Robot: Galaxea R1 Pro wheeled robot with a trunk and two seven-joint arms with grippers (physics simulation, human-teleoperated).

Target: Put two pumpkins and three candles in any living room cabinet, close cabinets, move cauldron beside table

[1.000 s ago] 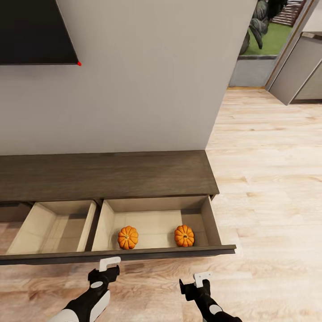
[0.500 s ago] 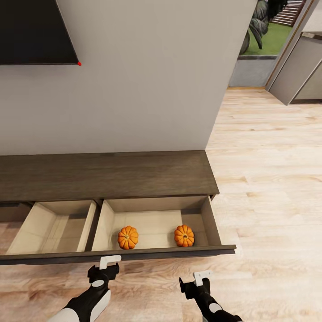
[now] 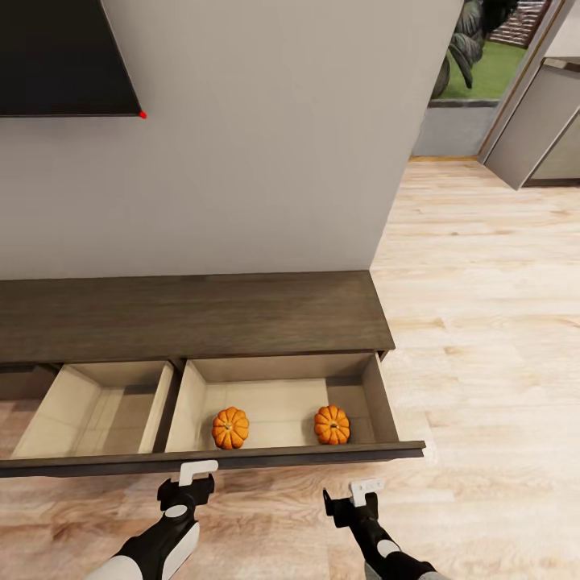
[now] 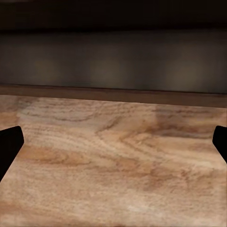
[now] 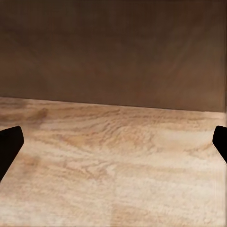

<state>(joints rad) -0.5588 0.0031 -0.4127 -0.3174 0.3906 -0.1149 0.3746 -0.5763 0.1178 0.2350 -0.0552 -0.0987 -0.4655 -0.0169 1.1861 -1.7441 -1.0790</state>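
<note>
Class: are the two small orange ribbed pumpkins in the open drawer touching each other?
Apart. The head view shows bare tan drawer floor between the left pumpkin and the right pumpkin.

Head view: high up, facing forward and down over the cabinet (image 3: 193,314), its open drawers and the wood floor (image 3: 483,338).
Left wrist view: low, close to the floor (image 4: 113,161), facing the dark drawer front (image 4: 113,61).
Right wrist view: likewise low, close.
Shared: floor and drawer front.
</note>
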